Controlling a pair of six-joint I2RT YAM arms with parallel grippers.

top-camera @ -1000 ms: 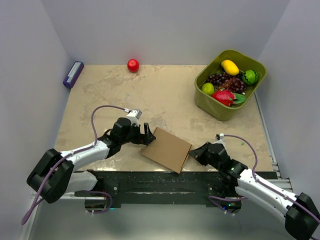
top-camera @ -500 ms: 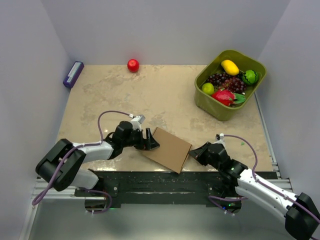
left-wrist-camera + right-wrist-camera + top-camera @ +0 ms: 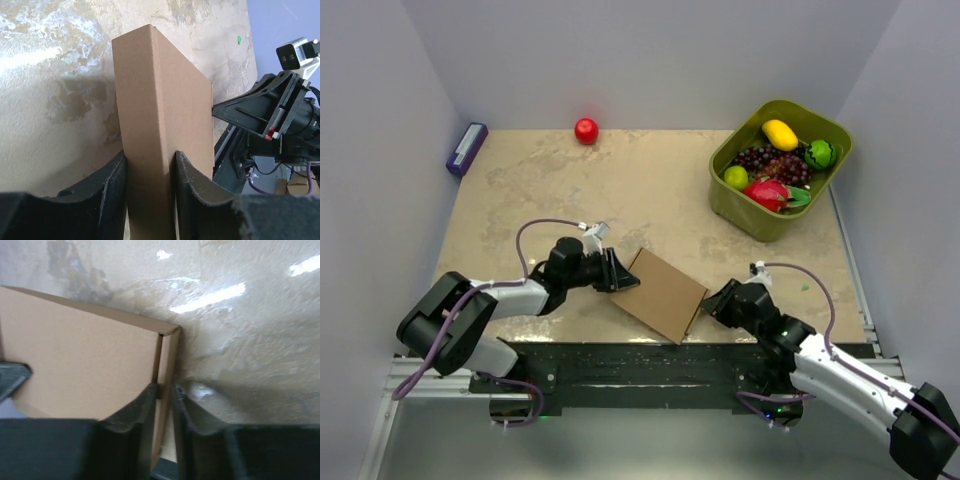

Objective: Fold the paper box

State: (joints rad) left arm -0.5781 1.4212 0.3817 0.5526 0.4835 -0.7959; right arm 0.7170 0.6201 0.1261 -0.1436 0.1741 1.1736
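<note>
The paper box [image 3: 665, 297] is a flat brown cardboard piece lying near the table's front edge, between my two arms. My left gripper [image 3: 623, 277] is at its left edge. In the left wrist view the folded edge of the paper box [image 3: 160, 100] runs up between the jaws, and my left gripper [image 3: 148, 157] is shut on it with both fingers against the cardboard. My right gripper [image 3: 713, 300] is at the right corner. In the blurred right wrist view a thin side flap of the paper box [image 3: 85, 350] sits between the narrow jaws of my right gripper [image 3: 166, 387].
A green bin [image 3: 760, 225] full of fruit stands at the back right. A red apple [image 3: 586, 131] lies at the back centre and a purple block [image 3: 467, 148] by the left wall. The black base rail [image 3: 670, 362] runs just below the box.
My left gripper slid onto the box's left edge and closed on it. The box shifted slightly to the right and away.
</note>
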